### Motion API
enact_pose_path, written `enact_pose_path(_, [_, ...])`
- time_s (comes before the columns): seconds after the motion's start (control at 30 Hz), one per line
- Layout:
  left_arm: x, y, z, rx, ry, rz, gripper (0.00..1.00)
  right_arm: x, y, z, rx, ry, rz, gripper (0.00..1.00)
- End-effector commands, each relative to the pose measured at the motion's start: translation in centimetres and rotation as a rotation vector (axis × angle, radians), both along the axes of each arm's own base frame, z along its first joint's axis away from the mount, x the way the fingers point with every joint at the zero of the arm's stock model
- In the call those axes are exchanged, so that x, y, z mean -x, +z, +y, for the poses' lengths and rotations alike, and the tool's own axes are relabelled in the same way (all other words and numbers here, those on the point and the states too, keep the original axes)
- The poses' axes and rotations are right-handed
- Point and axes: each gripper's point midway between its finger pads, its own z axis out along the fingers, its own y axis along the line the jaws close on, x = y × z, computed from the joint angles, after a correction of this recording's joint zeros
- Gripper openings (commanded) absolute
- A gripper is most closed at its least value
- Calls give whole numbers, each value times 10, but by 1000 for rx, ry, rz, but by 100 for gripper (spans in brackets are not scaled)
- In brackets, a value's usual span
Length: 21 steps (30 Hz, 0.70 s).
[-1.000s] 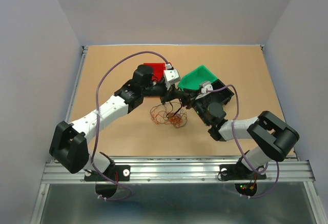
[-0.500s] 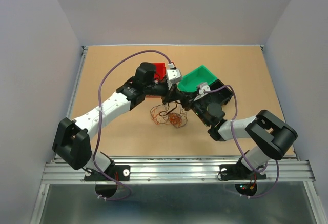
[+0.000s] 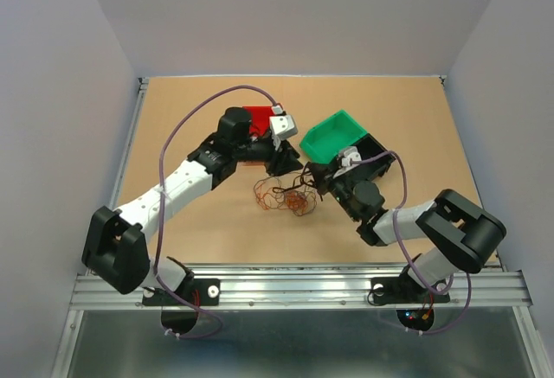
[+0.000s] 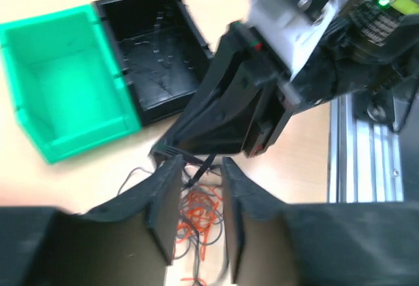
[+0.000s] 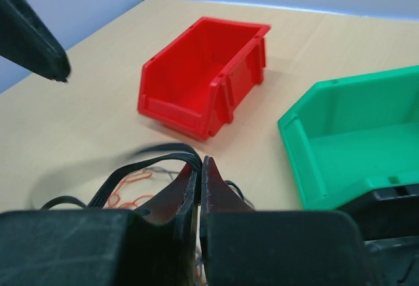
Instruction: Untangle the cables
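A small red plastic bin (image 3: pixel 257 117) stands upright on the light brown wooden tabletop (image 3: pixel 415 105), toward the far middle. To its right, with a strip of bare board between them, sits a green plastic bin (image 3: pixel 333 133) of the same open-fronted shape. A black plastic bin (image 3: pixel 382 150) (partly hidden from above) is pressed side by side against the green one. A ribbed aluminium rail (image 3: pixel 294 285) runs along the table's near edge, and plain grey walls (image 3: pixel 52 92) close in around it.

red bin (image 3: pixel 257 116): fully in view | green bin (image 5: pixel 353 132): cut by right edge | cables (image 5: pixel 163 155): black loop blurred
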Motion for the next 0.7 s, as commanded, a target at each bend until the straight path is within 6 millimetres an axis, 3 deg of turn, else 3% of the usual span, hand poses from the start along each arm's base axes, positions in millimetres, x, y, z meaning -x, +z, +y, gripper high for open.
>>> enact_pose_path(0.0, [-22,53,23,133,171,-171,51,-5,88,-34,-279,-163,-187,0])
enact_pose_path(0.07, [-26,67,31,173,209,-208,60,-18,78,-45,-249,-266,-123,1])
enact_pose_path(0.17, [-29,67,38,184,247,-224,66,-26,73,-66,-244,-400,-81,1])
enact_pose_path(0.43, [-37,60,38,174,268,-219,67,-31,71,-106,-124,-603,-37,1])
enact_pose_path(0.6, [-38,57,37,168,265,-214,67,-38,62,-135,-108,-631,-16,1])
enact_pose_path(0.67, [-38,57,37,166,264,-216,67,-42,59,-133,-145,-560,3,1])
